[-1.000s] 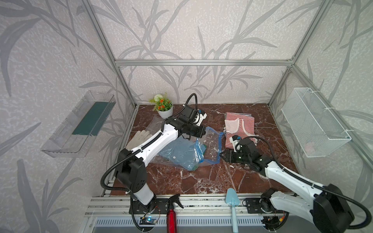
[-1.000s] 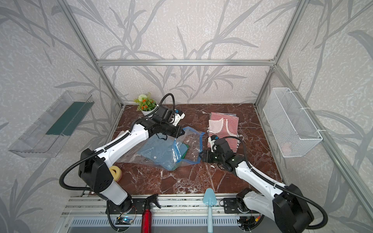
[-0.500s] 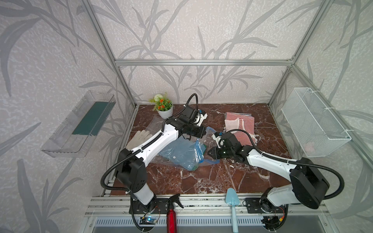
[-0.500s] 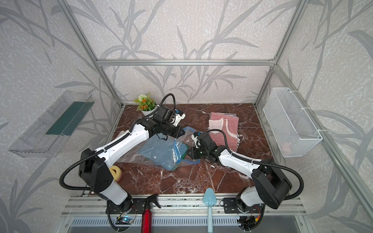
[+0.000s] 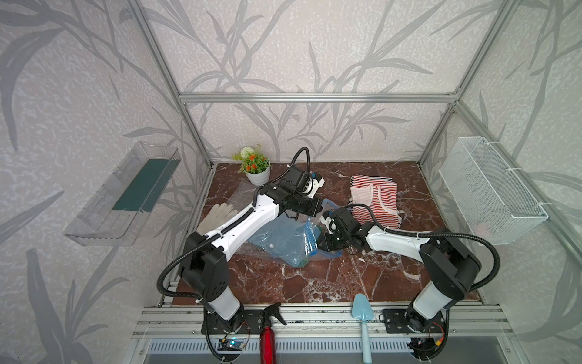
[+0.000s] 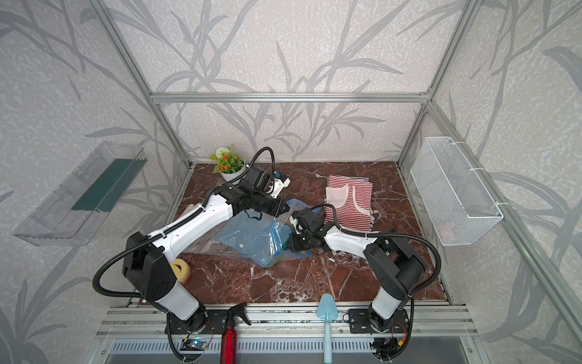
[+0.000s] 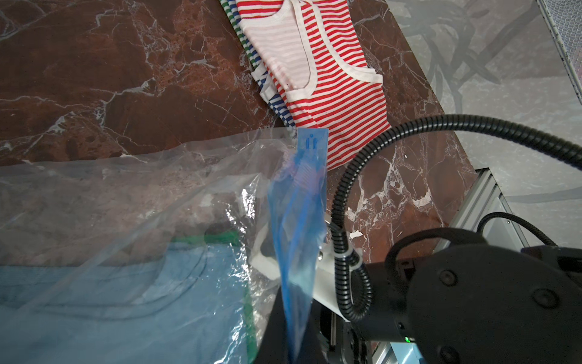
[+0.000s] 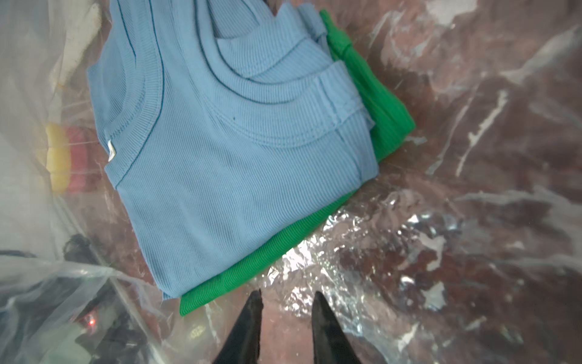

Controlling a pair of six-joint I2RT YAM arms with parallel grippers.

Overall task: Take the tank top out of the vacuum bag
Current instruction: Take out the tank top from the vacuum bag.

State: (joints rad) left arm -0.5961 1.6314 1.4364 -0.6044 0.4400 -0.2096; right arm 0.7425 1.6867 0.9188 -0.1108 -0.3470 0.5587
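Note:
The vacuum bag [image 5: 283,239] [image 6: 248,239] lies crinkled mid-table with its mouth facing right. My left gripper [image 5: 319,206] [image 7: 293,353] is shut on the bag's blue zip strip [image 7: 296,268] and holds the upper lip raised. Inside, a folded light-blue tank top [image 8: 239,151] rests on a green one [image 8: 252,271]. My right gripper [image 8: 286,296] [image 5: 321,242] reaches into the mouth. It is open with a narrow gap, nothing between its fingers, its tips just short of the green edge.
Red-striped tank tops [image 5: 374,201] [image 7: 321,78] lie stacked at the back right. A plant pot [image 5: 257,171] and a white glove [image 5: 217,216] are at the left. A yellow ring [image 6: 180,269] sits by the left arm's base. A wire basket [image 5: 491,189] hangs on the right wall.
My right arm has swung left from beside the bag into its mouth, and its jaws have narrowed. The left arm has stayed still, holding the zip strip.

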